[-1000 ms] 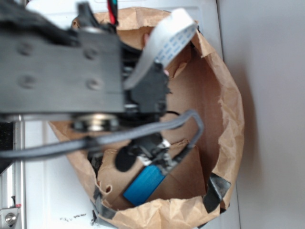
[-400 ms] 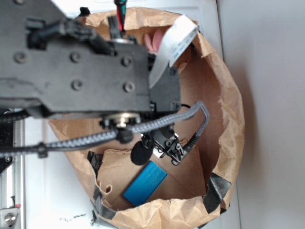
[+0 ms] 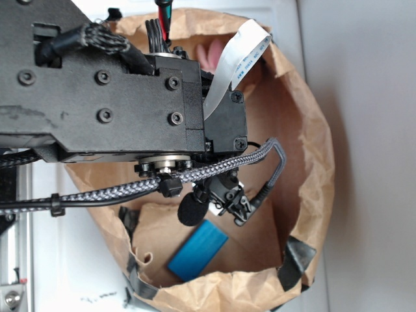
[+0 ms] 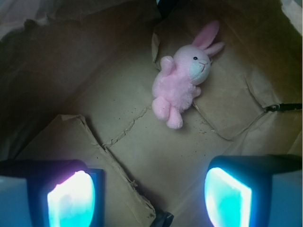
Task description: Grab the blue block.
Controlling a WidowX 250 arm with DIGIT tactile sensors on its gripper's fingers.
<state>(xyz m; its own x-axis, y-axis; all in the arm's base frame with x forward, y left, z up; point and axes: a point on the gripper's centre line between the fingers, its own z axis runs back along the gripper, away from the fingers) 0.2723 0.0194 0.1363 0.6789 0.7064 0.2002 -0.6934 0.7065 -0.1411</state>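
The blue block [image 3: 198, 249] lies flat and slanted on the brown paper floor of the bag, near its front rim. My gripper [image 3: 226, 198] hangs just past the block's upper right end, and I cannot tell whether it touches it. In the wrist view the gripper [image 4: 151, 194] is open. Its two glowing fingers [image 4: 71, 201] stand wide apart with only bare paper between them. A thin dark blue edge [image 4: 99, 191] shows beside the left finger.
The crumpled brown paper bag [image 3: 312, 149] walls in everything. A pink plush bunny [image 4: 182, 80] lies on the bag floor ahead of the fingers; its pink ears [image 3: 209, 52] peek past the arm. A ribbon cable [image 3: 237, 55] and a braided cable [image 3: 214, 168] cross above the bag.
The arm has shifted and come into focus. The gripper, which overlapped the block's upper end a second ago, now sits just clear of it. The block has not moved.
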